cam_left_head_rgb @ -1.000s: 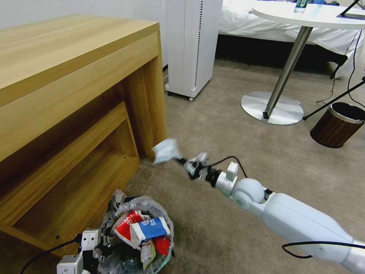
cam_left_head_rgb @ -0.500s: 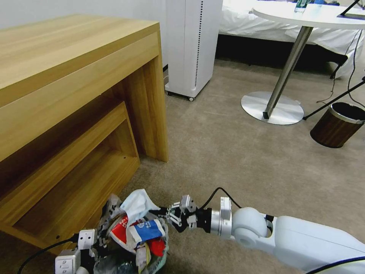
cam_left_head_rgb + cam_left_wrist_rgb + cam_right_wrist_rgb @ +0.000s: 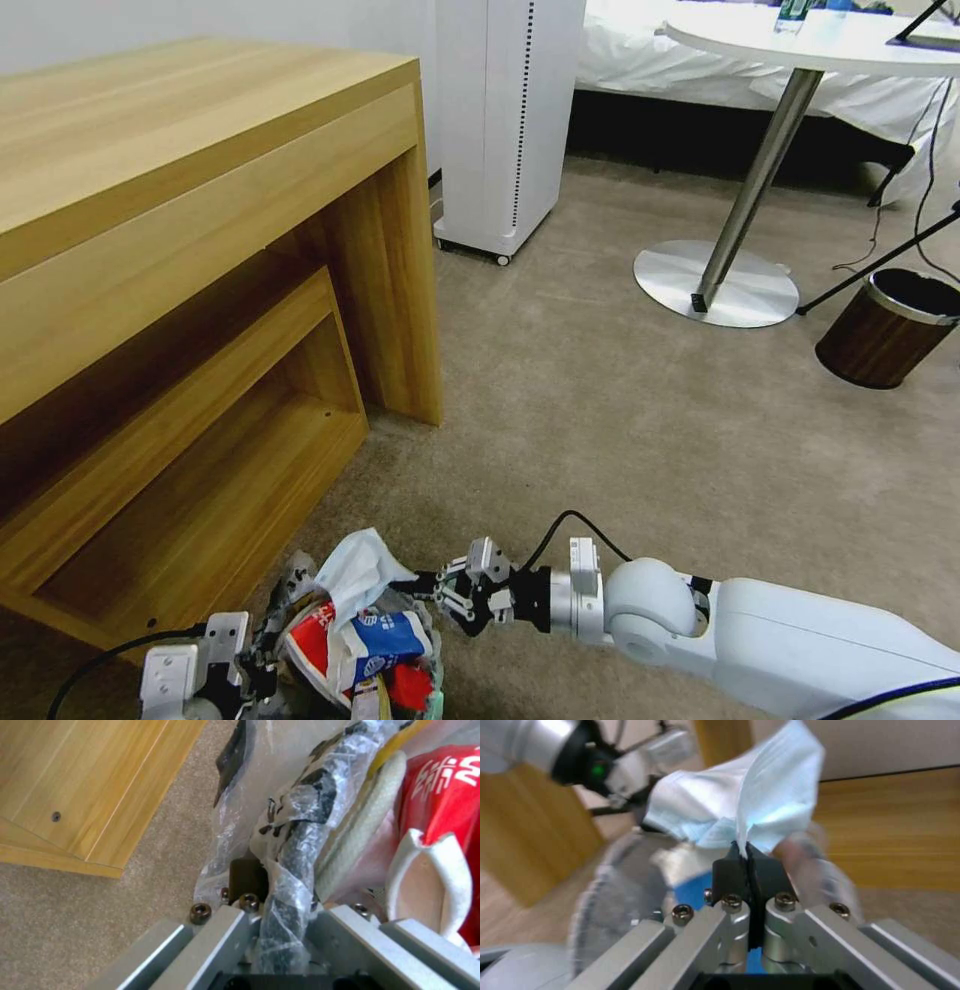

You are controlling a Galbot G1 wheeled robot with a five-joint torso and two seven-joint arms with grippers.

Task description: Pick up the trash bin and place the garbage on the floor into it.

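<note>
the right gripper (image 3: 747,849) pinches a crumpled pale-blue-white paper (image 3: 362,572) over the small bag-lined trash bin (image 3: 295,843), whose rim the left gripper (image 3: 235,665) seemingly clamps, above beige carpet (image 3: 620,420).

Beige short-pile carpet (image 3: 600,420) covers the floor. A light wooden desk (image 3: 200,200) with an open lower shelf (image 3: 190,500) stands beyond and to the left of the right end effector (image 3: 425,588). Farther off are a tall white unit on castors (image 3: 505,120), a round white table on a metal pedestal (image 3: 745,170), a white-sheeted bed (image 3: 690,60), and a brown wood-grain bin (image 3: 888,328) far right.
</note>
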